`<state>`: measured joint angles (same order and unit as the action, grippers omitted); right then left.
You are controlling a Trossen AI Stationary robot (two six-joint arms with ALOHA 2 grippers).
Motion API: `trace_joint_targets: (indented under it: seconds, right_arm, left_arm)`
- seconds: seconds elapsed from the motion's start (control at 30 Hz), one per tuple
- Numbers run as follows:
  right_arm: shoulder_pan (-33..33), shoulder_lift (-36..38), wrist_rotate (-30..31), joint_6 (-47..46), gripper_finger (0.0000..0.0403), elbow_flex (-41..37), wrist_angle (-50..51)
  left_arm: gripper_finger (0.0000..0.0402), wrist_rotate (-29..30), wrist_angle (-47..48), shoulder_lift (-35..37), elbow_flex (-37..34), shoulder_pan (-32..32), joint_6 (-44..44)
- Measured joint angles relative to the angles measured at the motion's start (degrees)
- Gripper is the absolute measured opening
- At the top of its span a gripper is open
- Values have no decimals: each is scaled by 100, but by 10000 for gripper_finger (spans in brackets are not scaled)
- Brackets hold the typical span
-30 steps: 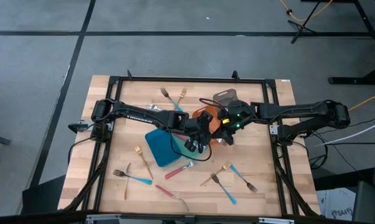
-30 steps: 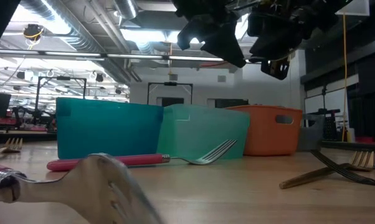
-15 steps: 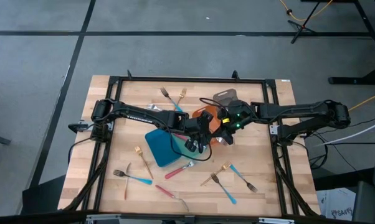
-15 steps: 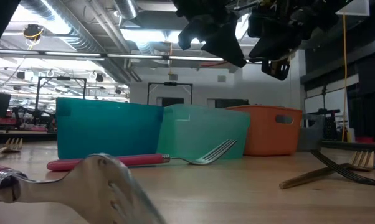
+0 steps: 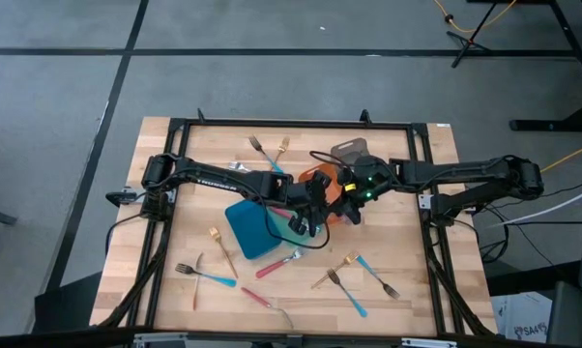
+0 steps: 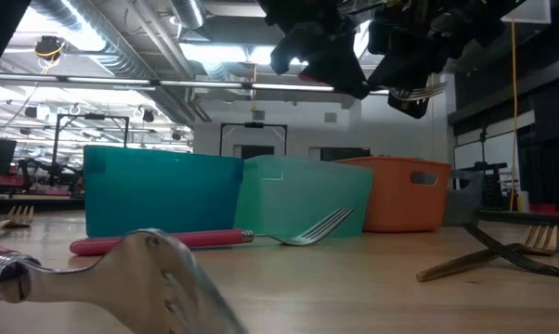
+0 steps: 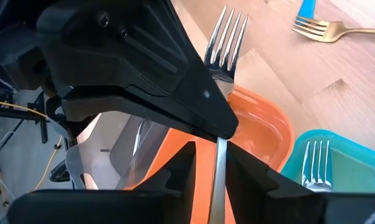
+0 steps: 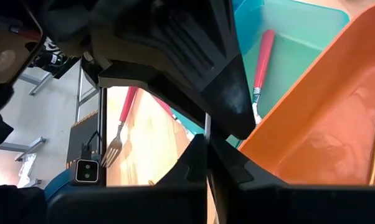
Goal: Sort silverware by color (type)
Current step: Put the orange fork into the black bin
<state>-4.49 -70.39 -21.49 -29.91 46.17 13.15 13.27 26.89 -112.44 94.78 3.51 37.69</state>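
Note:
A plain silver fork (image 7: 223, 43) hangs in the air between my two grippers, above the orange tray (image 7: 262, 130). My right gripper (image 8: 206, 163) is shut on it. My left gripper (image 7: 211, 180) is open, with one finger on either side of the fork's handle; I cannot tell if it touches the handle. In the high view the two grippers meet over the trays, left (image 5: 313, 211) and right (image 5: 341, 201). The teal tray (image 8: 287, 37) holds a red-handled fork (image 8: 262, 56) and a second fork (image 7: 315, 165). My right gripper pinches the fork's thin handle (image 8: 207, 129) between its two fingers, and they lie across it just behind the head (image 7: 220, 79). The fork is lifted clear of the trays. Its tines (image 6: 419, 93) stick out past the gripper, about level.
The blue tray (image 5: 250, 232), orange tray (image 5: 332, 191) and grey tray (image 5: 349, 152) run in a slanting row mid-table. Loose forks lie at near right (image 5: 368, 275), near left (image 5: 204, 275), in front of the blue tray (image 5: 276, 264) and at the far side (image 5: 269, 148).
Both arms have stayed where they were. In the low view the fork's tines have come into sight beside my right gripper, where none showed before.

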Motion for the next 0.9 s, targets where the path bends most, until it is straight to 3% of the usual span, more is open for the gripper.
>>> trace_joint_targets:
  seconds: [0.47,0.6,0.9]
  right_arm:
    - [-15,-1,228,-50,0,0,44]
    - [-168,-2,246,-50,0,0,91]
    - [-678,-2,261,12,0,0,459]
  left_arm:
    - [82,101,36,0,0,1,-162]
    - [83,410,49,0,0,4,-159]
    - [83,436,55,0,0,4,-157]
